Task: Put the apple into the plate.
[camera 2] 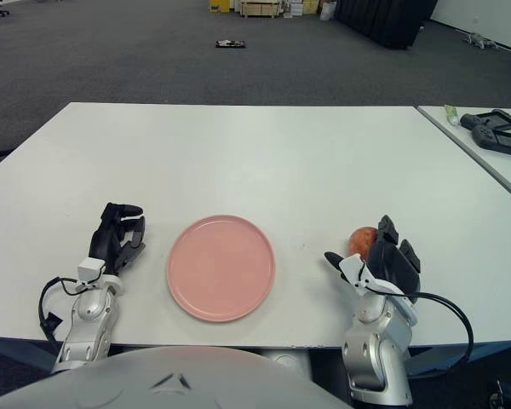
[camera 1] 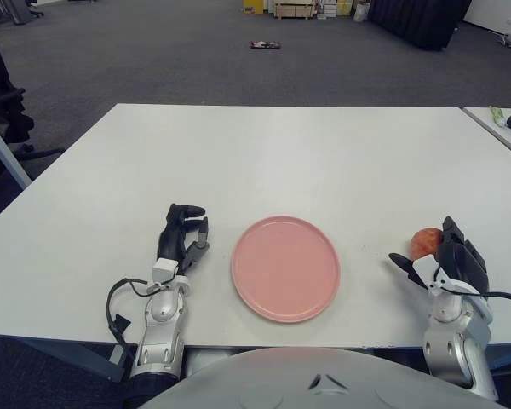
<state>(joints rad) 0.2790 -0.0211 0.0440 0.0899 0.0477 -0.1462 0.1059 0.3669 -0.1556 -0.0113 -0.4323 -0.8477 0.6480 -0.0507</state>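
1. Lying on the white tabletop, near its front edge, a pink plate holds nothing.
2. Right of the plate and well apart from it sits the apple, on the tabletop.
3. Right hand: beside the apple, fingers spread around its near side, thumb out to the left; whether it grips cannot be told.
4. Left hand: left of the plate, fingers curled, holding nothing.

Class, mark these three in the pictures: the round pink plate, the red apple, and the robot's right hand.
Round pink plate (camera 1: 285, 268), left eye view: bare flat centre.
Red apple (camera 1: 424, 241), left eye view: visible top left of its skin.
Right hand (camera 2: 383, 260), right eye view: the middle of the hand, against the apple.
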